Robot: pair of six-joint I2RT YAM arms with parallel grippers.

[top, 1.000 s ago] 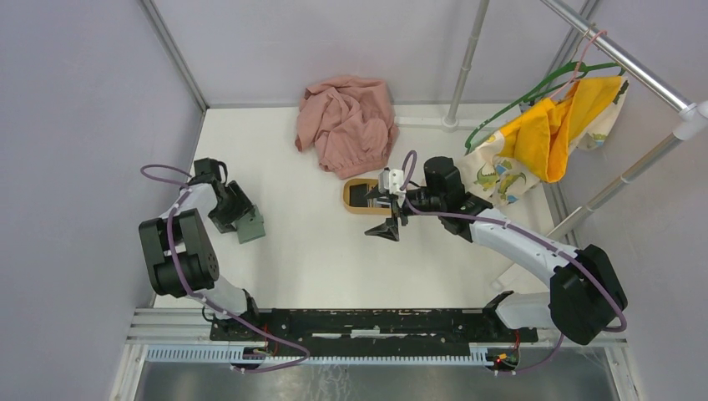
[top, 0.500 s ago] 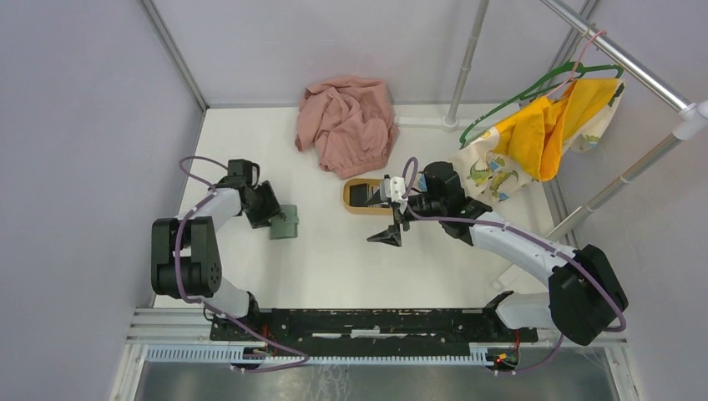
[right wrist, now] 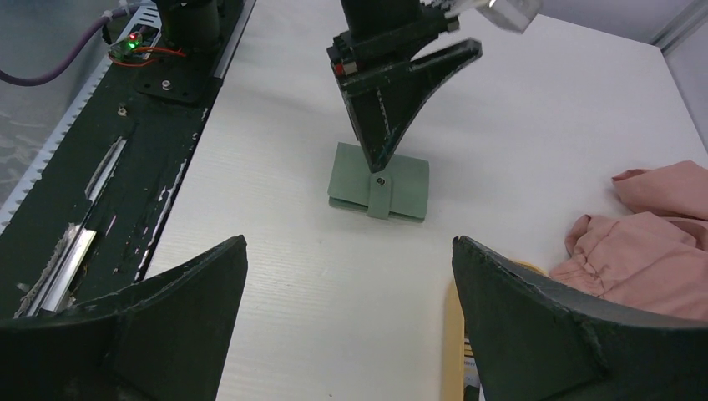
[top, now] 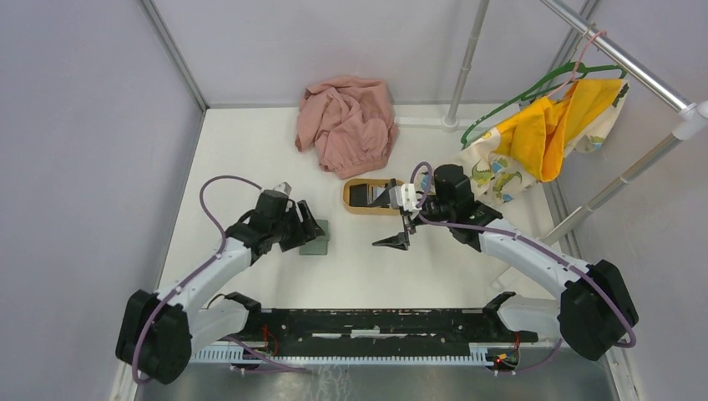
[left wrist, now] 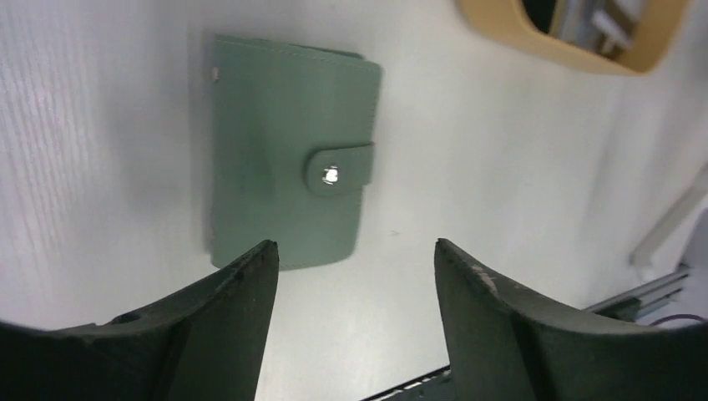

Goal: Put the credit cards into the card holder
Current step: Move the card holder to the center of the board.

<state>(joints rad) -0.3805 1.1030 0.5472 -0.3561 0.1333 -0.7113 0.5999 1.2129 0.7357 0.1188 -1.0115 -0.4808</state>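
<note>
Card holder (left wrist: 288, 159) lies snapped shut on the table (top: 359, 267), just beyond the left gripper (left wrist: 352, 246), jaws parted and empty; right gripper (right wrist: 348, 242) gapes wide, empty; dark credit cards (top: 365, 195) seemingly wait in the wooden tray (top: 346, 197), none slotted yet

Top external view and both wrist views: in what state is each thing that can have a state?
card holder: closed, snap fastened, lying flat, not gripped.
left tool: open, over the card holder.
right tool: open, empty.
wooden tray: dark items inside.
pink cloth: crumpled.
yellow garment: hanging.
</note>
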